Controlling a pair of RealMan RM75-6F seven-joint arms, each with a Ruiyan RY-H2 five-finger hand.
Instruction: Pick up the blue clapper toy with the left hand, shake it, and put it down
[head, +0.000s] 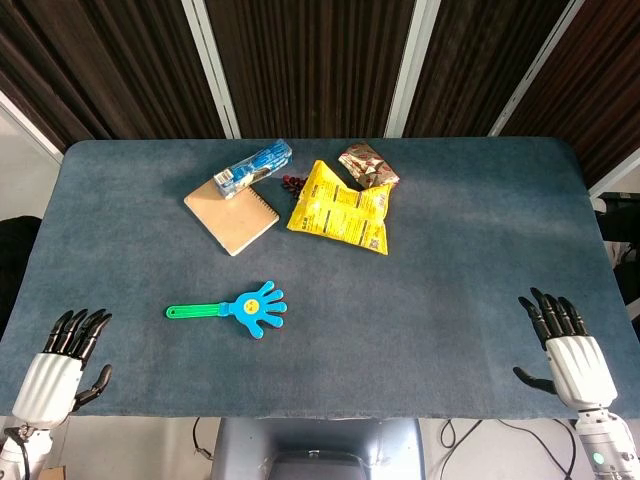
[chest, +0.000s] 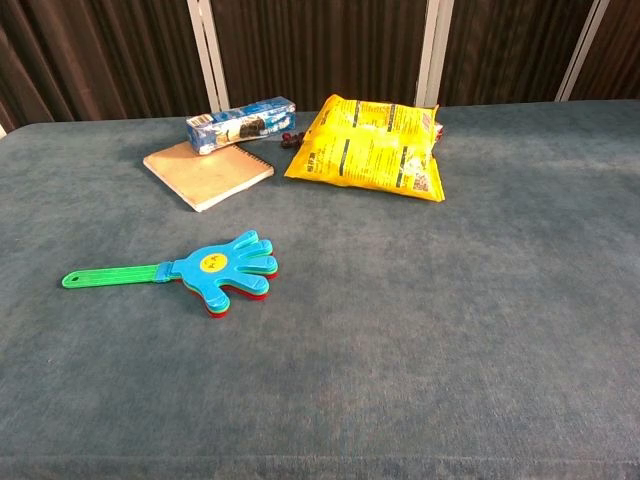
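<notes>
The blue clapper toy (head: 252, 306) (chest: 222, 265) lies flat on the table, its hand-shaped head to the right and its green handle (head: 195, 311) (chest: 110, 275) pointing left. My left hand (head: 62, 363) hovers over the table's front left corner, fingers spread, holding nothing, well left of the handle. At the front right corner my right hand (head: 567, 352) is also spread and empty. Neither hand shows in the chest view.
Behind the toy lie a tan spiral notebook (head: 232, 216) (chest: 208, 171), a blue snack pack (head: 254, 168) (chest: 240, 123), a yellow chip bag (head: 340, 208) (chest: 370, 147) and a brown wrapper (head: 367, 164). The blue felt table (head: 440, 300) ends close to both hands.
</notes>
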